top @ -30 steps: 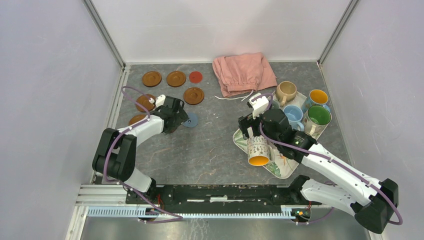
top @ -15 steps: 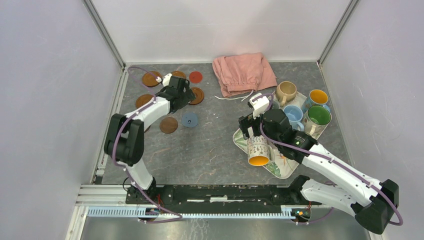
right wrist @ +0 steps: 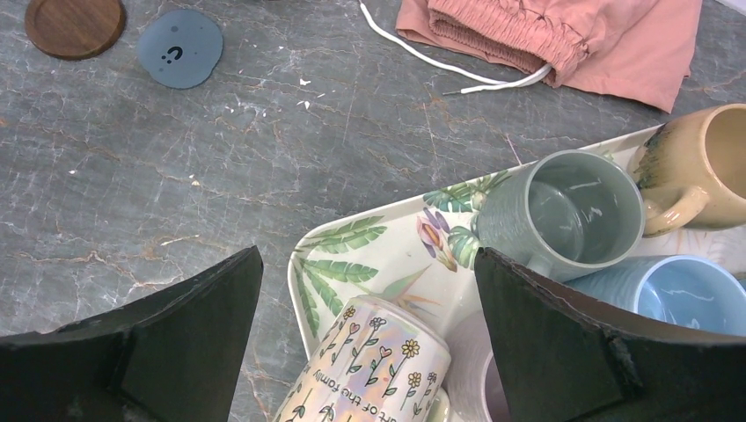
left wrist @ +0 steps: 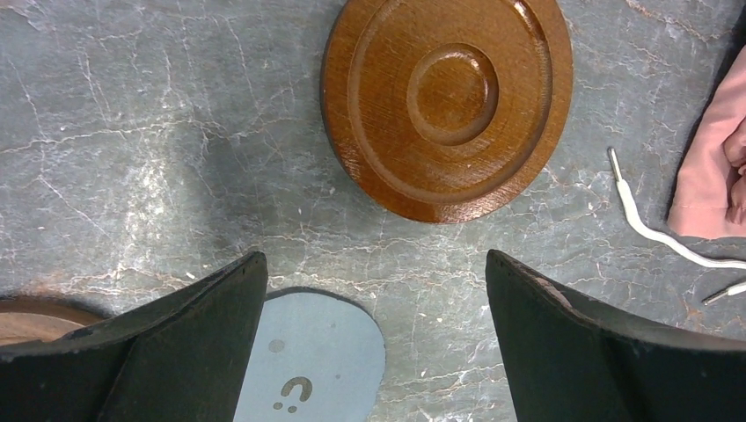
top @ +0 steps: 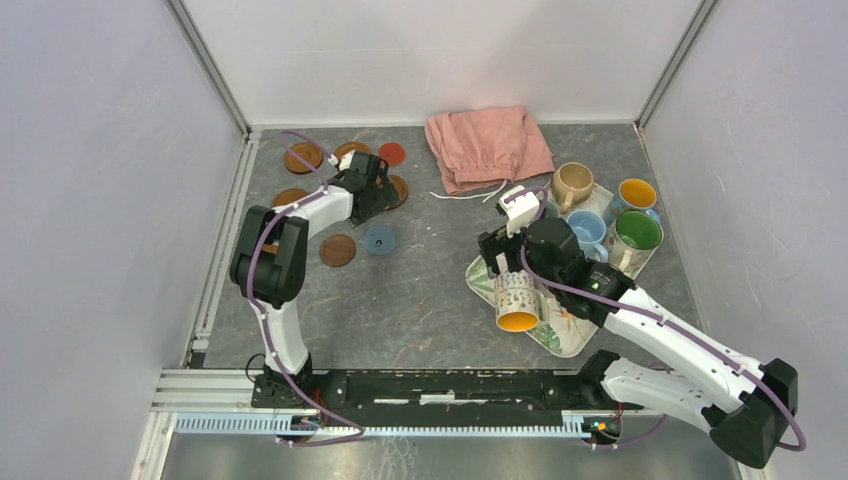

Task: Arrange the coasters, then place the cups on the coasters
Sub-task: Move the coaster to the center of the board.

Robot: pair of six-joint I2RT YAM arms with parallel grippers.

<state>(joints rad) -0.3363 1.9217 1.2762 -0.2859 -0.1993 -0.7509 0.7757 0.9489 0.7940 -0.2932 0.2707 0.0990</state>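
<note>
The left gripper [left wrist: 376, 259], jaws wide apart and empty, hangs over the worktop [left wrist: 132, 132] between a grooved brown coaster [left wrist: 447, 105] and the blue coaster [left wrist: 308, 365]. Its wrist view shows the grooves and the blue one's printed mark. The right wrist view shows a grey-green mug [right wrist: 563, 211] that the arm hides from above. The right gripper [right wrist: 368, 255], equally spread, hovers over the leaf-patterned tray [right wrist: 387, 230], above a floral mug [right wrist: 369, 374] lying on its side. A second ago the left gripper was nearer its base; the right arm has not moved.
</note>
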